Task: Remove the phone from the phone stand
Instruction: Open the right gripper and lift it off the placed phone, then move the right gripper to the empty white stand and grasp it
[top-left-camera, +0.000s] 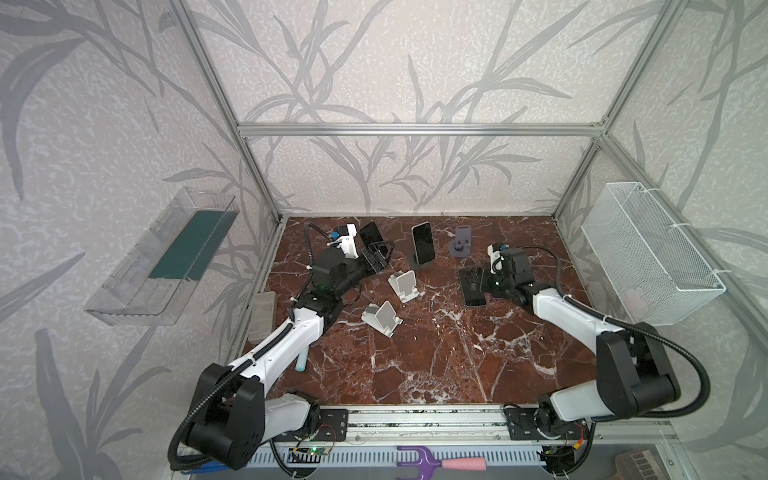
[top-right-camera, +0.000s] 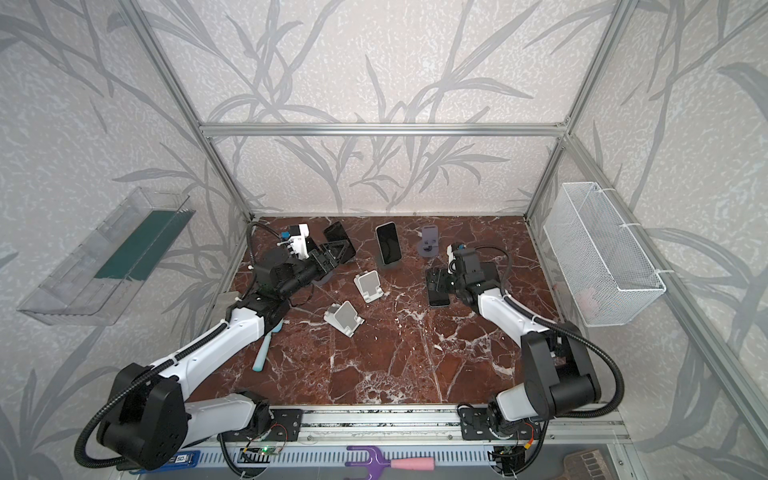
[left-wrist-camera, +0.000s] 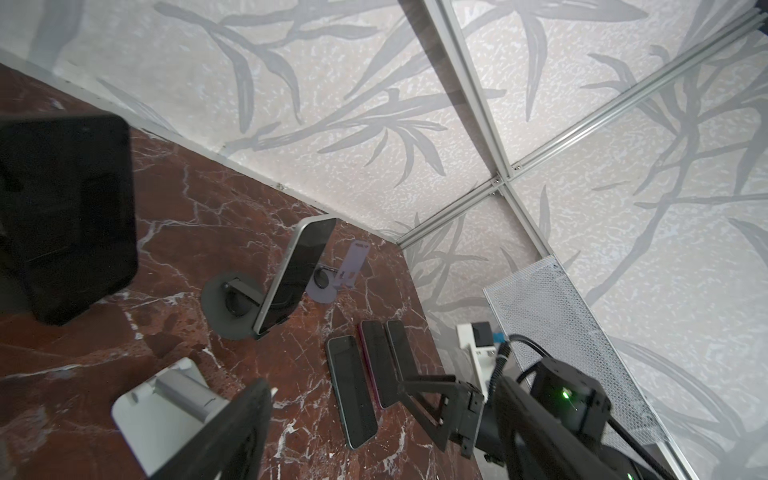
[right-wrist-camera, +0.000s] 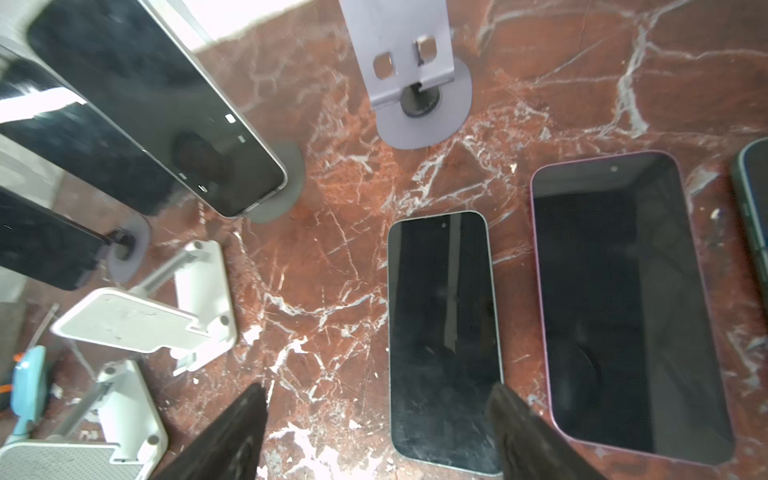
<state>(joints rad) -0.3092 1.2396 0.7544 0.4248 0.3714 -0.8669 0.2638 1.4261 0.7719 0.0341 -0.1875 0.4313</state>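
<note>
Both claws open, holding nothing.
Left claw (top-left-camera: 380, 253) beside a propped phone (top-left-camera: 371, 235); right claw (right-wrist-camera: 377, 388) over a flat phone (right-wrist-camera: 442, 332) on the table (right-wrist-camera: 332, 249).

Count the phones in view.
5. A green phone, a pink phone and a dark phone lie flat together at the right hand. A fourth phone leans on the grey stand mid-back. A fifth phone is propped back left, by the left hand. Others may be hidden.

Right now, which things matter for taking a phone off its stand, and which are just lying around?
In the job: black propped phone; silver-edged phone on grey stand.
Lying about: two white stands, lilac stand, three flat phones, wire basket, clear shelf.
</note>
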